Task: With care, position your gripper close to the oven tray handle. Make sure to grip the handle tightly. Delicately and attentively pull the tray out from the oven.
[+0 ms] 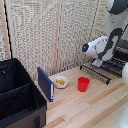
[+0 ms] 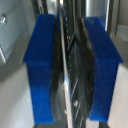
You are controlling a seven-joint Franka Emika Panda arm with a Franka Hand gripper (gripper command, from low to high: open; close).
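- The gripper (image 1: 98, 63) sits at the front edge of the tray (image 1: 107, 66), at the exterior view's right, where the oven (image 1: 121, 52) is mostly hidden behind the arm (image 1: 102, 47).
- In the wrist view the two blue fingers (image 2: 40, 65) stand either side of a thin dark bar, judged to be the handle (image 2: 64, 60). They look narrowed close around it, but whether the pads press on the metal cannot be told: the picture is blurred.
- The tray seems partly out of the oven already, the open oven door's edge reaching over the table (image 1: 90, 107).
- To do the step well, the arm should confirm a firm clamp first, then draw straight along the rack's line, slowly and level, so the wires do not bind in the oven's guides.
- A slim round bar could twist or slip between flat pads; a centred grip would lessen that.
- The tray is thin, dark, parallel metal wire, hard and smooth; the fingers look matt and padded.
- A red cup (image 1: 83, 84), a bowl (image 1: 61, 81), a blue panel (image 1: 45, 84) and a black crate (image 1: 17, 97) stand well apart from the tray, on pale planked wood.
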